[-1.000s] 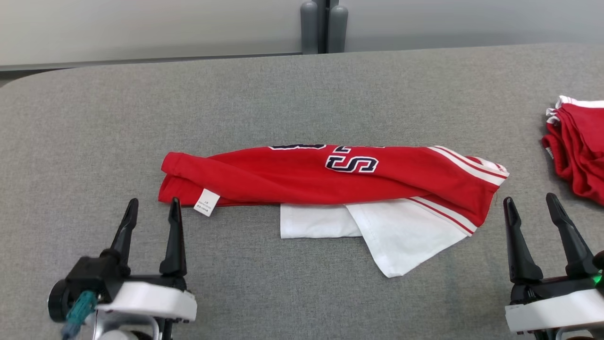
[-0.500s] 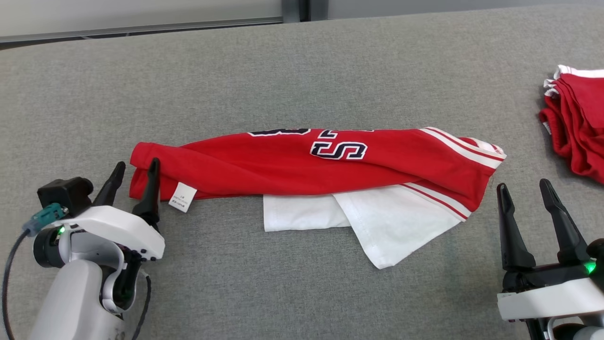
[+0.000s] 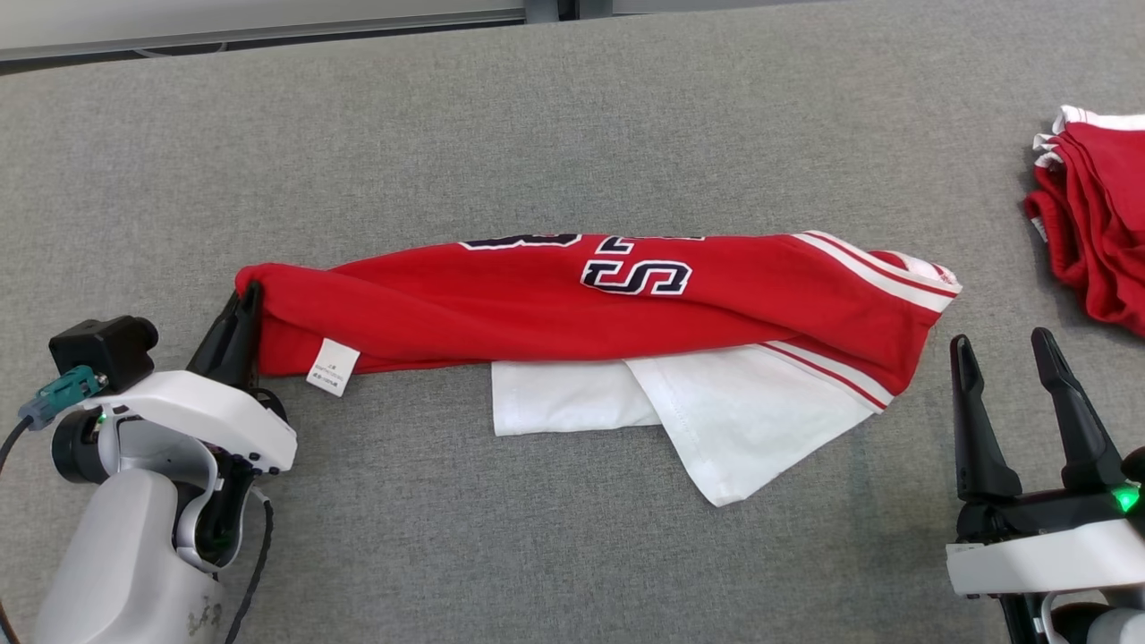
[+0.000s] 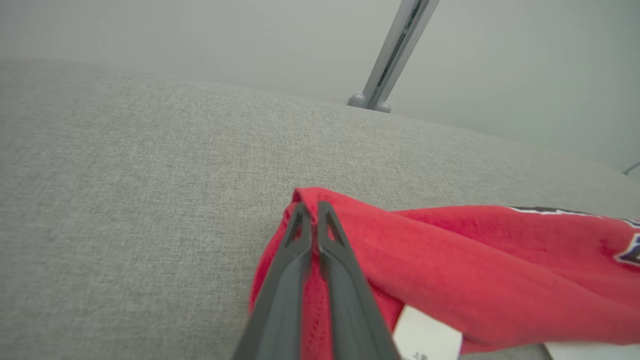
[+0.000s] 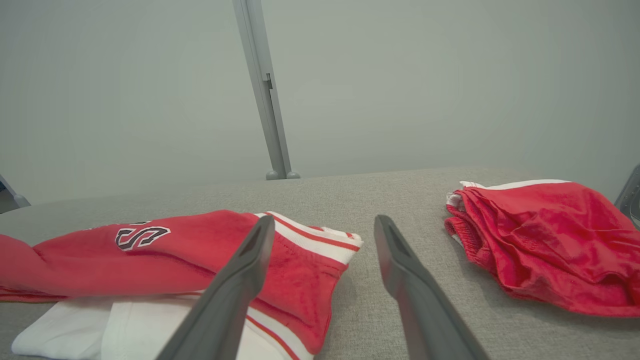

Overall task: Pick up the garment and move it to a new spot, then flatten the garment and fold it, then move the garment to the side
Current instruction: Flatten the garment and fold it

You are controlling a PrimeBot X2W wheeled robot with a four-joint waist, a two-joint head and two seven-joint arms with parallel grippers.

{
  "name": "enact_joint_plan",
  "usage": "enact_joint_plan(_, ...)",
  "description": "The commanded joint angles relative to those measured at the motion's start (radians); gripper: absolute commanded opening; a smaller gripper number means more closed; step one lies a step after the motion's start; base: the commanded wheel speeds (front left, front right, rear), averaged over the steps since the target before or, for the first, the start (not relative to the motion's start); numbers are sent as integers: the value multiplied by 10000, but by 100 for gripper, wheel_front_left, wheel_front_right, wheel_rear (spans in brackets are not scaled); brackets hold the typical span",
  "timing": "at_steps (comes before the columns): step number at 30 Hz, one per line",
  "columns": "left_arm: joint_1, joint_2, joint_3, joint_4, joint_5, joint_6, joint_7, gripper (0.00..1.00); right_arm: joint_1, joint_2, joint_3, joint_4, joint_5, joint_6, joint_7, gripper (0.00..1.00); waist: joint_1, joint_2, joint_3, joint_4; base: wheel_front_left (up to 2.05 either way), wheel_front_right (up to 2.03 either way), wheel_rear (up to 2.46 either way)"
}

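While our left gripper (image 3: 248, 297) clamps the left end of the rumpled red-and-white cotton garment (image 3: 537, 313) lying mid-table on the grey fabric table (image 3: 572, 134), we should keep our wide-open right gripper (image 3: 1002, 340) off its striped right end, drawing the left end toward the front to spread the garment.

A wide table (image 3: 572, 116) covered in grey woven fabric is seen under even, soft light. Behind it a plain pale grey wall (image 5: 425, 75) is divided by a slim grey metal post (image 5: 262, 90), set on rounded feet at the table's far edge.
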Motion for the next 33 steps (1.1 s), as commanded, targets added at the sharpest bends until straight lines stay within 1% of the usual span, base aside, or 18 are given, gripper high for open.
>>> enact_joint_plan(1,-153,181,-15,6,162,27,-307,0,-100,15,-67,11,68,-4,-37,100,0,0,9,25,0,0,0)
enact_joint_plan(4,-42,181,-48,-150,222,67,-469,0,-69,22,-137,24,83,-4,-38,100,0,0,-25,67,0,0,0)
enact_joint_plan(5,35,267,-79,-318,406,145,-593,0,-31,26,-193,29,83,-4,-29,100,0,0,-50,109,0,0,0)
enact_joint_plan(10,692,345,-299,-1700,805,536,-684,0,183,112,-370,12,250,-4,66,100,0,0,-223,456,0,0,0)
enact_joint_plan(14,1616,453,-430,-3106,990,992,-132,0,294,113,-351,-13,309,-4,149,100,0,0,-414,677,0,0,0)
enact_joint_plan(17,2569,418,-433,-4075,879,1382,425,0,370,111,-331,33,326,-4,157,100,0,0,-552,749,0,0,0)
enact_joint_plan(20,3618,312,-396,-4971,659,1741,875,0,463,139,-361,17,315,-4,161,100,0,0,-658,842,0,0,0)
enact_joint_plan(21,3959,200,-403,-5240,523,1847,1000,0,532,149,-400,10,321,-2,175,100,0,0,-694,901,0,0,0)
enact_joint_plan(25,5034,11,-400,-6097,201,2181,1380,0,758,140,-585,-6,351,-2,222,100,0,0,-780,1129,0,0,0)
enact_joint_plan(28,5543,41,-270,-6448,148,2416,1521,0,838,149,-609,-100,315,-4,318,100,0,0,-795,1188,0,0,0)
enact_joint_plan(30,5645,79,-233,-6408,96,2468,1599,0,817,129,-623,-195,298,-4,381,100,0,0,-753,1186,0,0,0)
enact_joint_plan(33,5304,-52,-308,-5841,-89,2230,1451,0,676,94,-595,-350,268,-4,450,100,0,0,-648,1123,0,0,0)
